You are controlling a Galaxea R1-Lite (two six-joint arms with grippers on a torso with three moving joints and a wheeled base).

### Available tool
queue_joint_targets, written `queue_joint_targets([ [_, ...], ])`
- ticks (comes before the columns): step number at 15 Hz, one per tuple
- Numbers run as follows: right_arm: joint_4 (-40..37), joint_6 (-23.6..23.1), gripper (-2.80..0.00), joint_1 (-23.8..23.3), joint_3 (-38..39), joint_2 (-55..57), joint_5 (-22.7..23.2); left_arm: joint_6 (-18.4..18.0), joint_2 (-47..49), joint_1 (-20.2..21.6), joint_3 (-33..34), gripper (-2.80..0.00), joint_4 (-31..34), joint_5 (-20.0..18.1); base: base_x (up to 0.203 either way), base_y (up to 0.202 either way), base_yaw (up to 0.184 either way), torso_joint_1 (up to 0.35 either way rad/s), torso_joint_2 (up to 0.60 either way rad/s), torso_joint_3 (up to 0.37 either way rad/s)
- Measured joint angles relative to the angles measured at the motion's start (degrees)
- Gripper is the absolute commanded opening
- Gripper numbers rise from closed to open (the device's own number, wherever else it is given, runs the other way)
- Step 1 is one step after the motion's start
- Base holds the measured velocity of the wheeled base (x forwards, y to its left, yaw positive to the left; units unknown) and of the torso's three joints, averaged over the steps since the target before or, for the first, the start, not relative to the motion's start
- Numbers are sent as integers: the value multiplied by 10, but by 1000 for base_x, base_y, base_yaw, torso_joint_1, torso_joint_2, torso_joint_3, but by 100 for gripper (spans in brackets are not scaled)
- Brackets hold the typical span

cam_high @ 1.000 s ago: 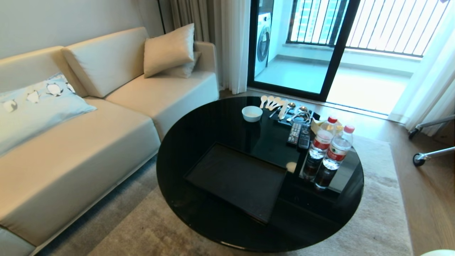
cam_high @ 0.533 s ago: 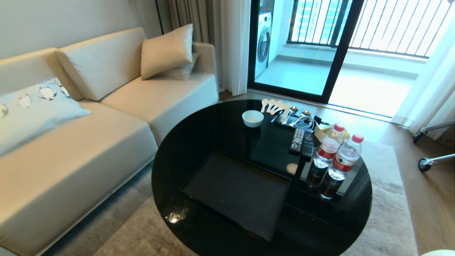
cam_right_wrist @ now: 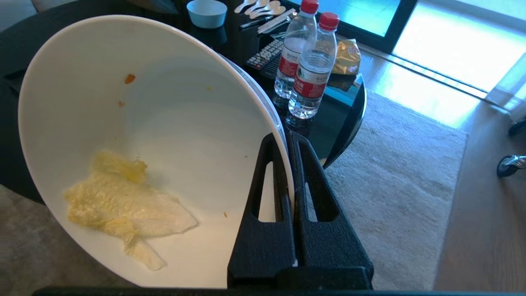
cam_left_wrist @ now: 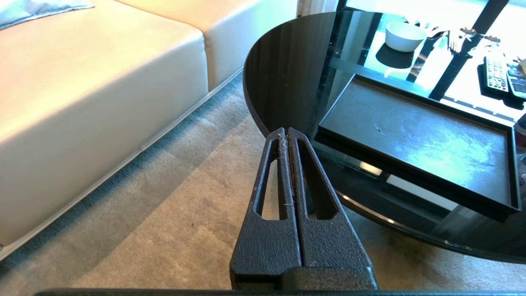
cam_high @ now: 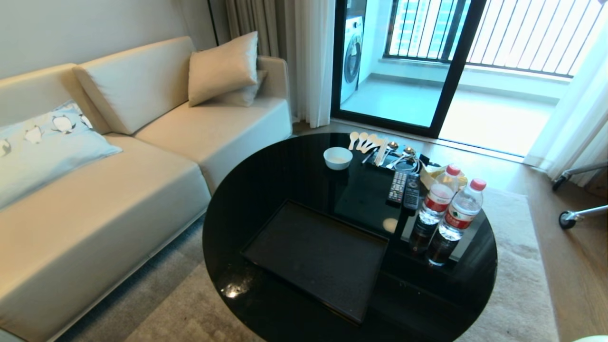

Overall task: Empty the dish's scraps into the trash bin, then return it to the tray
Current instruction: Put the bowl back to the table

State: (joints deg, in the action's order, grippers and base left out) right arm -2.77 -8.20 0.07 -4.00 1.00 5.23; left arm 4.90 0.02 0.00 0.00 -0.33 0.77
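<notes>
- Right gripper point(cam_right_wrist: 287, 144): jaws clamped on the rim of the dish point(cam_right_wrist: 144, 135), one finger inside the wall and one outside. The dish is held tilted, off the table, with rug beneath its lower edge.
- Scraps point(cam_right_wrist: 123, 205): a pale yellow leafy piece lies stuck low on the inner wall; a few tiny orange specks sit higher up.
- Left gripper point(cam_left_wrist: 286, 135): jaws closed on nothing, hanging over the rug point(cam_left_wrist: 164, 205) just off the table's edge, near the sofa point(cam_left_wrist: 82, 82).
- Tray point(cam_high: 318, 256): black, lying flat on the round black table point(cam_high: 266, 166), nothing on it. Neither arm appears in the head view.
- Far side of the table: a small white bowl point(cam_high: 337, 157), a row of spoons point(cam_high: 363, 141), two remote controls point(cam_high: 403, 188) and two water bottles point(cam_high: 451, 211) standing side by side, touching.
- Trash bin: not visible in any view.
</notes>
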Motion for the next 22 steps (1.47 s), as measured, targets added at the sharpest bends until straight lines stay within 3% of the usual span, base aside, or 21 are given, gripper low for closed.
queue_joint_targets([
  [5, -28, -54, -280, 0, -111, 135, 43, 0, 0, 0, 0, -280, 0, 0, 0, 0, 0, 0, 0, 0],
  [10, -18, -105, -280, 8, -223, 384, 84, 0, 0, 0, 0, -280, 0, 0, 0, 0, 0, 0, 0, 0],
  [14, 9, -108, -280, 57, -303, 602, 92, 0, 0, 0, 0, -280, 0, 0, 0, 0, 0, 0, 0, 0],
  [18, 12, -40, -280, 174, -398, 788, 29, 0, 0, 0, 0, -280, 0, 0, 0, 0, 0, 0, 0, 0],
  [22, 0, 128, -280, 293, -493, 949, -89, 0, 0, 0, 0, -280, 0, 0, 0, 0, 0, 0, 0, 0],
])
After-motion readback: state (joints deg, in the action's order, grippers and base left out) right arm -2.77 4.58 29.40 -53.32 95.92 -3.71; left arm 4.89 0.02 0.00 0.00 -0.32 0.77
